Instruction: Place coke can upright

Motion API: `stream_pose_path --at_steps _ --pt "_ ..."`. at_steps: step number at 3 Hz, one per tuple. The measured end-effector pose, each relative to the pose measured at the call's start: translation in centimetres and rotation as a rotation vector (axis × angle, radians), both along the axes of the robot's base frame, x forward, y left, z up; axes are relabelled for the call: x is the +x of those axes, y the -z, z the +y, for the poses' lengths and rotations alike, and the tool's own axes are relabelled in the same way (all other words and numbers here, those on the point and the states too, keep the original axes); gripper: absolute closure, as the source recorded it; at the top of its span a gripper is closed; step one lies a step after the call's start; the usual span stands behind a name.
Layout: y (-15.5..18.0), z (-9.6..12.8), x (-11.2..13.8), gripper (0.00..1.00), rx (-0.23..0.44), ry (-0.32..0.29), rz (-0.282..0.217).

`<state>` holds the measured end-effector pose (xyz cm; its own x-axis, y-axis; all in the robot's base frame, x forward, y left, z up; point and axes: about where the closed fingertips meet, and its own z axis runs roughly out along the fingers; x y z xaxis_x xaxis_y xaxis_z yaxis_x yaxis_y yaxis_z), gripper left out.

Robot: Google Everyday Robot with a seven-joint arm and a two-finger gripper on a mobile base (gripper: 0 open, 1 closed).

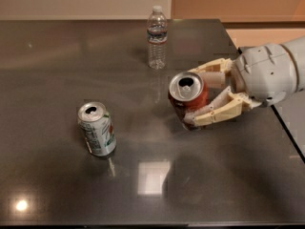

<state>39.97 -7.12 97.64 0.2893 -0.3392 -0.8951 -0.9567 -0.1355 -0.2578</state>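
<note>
The arm [268, 73] reaches in from the right, its claw [191, 98] pointing left and clamped around the coke can [186, 92], one finger above, one below. The can is tilted, silver top toward the camera, over the right part of the dark surface [57, 56].

Bare table [228, 175] near gripper [189, 98] (bottle [157, 37] behind)

The dark glossy table [57, 51] carries a silver-and-green can [96, 129] upright at front left and a clear water bottle [157, 37] upright near its far edge. Over its right side the gripper [191, 99] holds the coke can [186, 87] between its jaws.
</note>
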Motion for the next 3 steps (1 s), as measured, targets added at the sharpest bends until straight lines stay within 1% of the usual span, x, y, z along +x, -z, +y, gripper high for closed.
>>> stream_pose_path --at_steps 1,2,3 --pt "1.4 0.5 -1.0 1.0 0.035 -0.024 0.092" --pt "2.6 0.7 -1.5 1.0 0.081 -0.03 0.152" --pt "3.7 1.1 -1.8 1.0 0.14 -0.025 0.194"
